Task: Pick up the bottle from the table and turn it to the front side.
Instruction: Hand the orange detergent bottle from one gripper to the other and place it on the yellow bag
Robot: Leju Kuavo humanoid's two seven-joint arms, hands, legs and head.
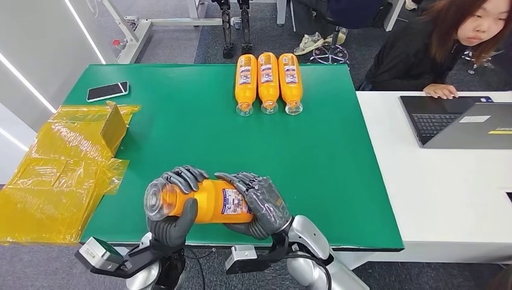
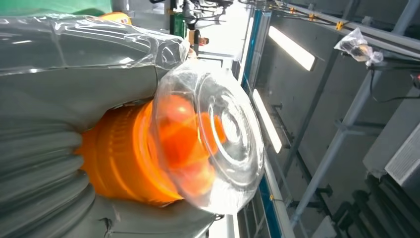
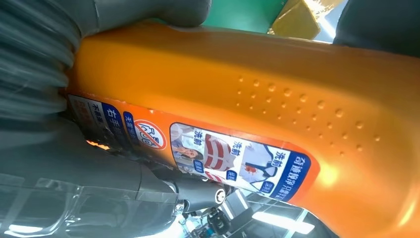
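An orange bottle [image 1: 208, 201] lies on its side, lifted above the near edge of a green worktop [image 1: 181, 133] and held between both robot hands. It has a smooth orange body, a clear domed cap [image 2: 218, 144] at one end and a printed label [image 3: 218, 156] with blue panels, small pictures and a red prohibition sign. Beside the label, the right wrist view shows rows of small raised dots on the orange plastic.

The left hand [image 1: 172, 202] grips the cap end. Its dark fingers [image 1: 184, 177] curl over the top of the bottle and its thick grey thumb presses from below, closed snugly around the neck just behind the clear cap.

The right hand [image 1: 259, 202] holds the other end. Its fingers [image 1: 244, 180] wrap over the label from above, and the palm cups the base, closed firmly on the bottle.

Well beyond the fingers, at the far edge of the worktop, three matching orange bottles [image 1: 268, 81] lie side by side. To the far left of the left hand lie crumpled yellow plastic wrap [image 1: 60, 175] and a phone [image 1: 107, 90]. To the right, a person [image 1: 435, 48] sits at a white table [image 1: 447, 187] with a laptop [image 1: 459, 121].
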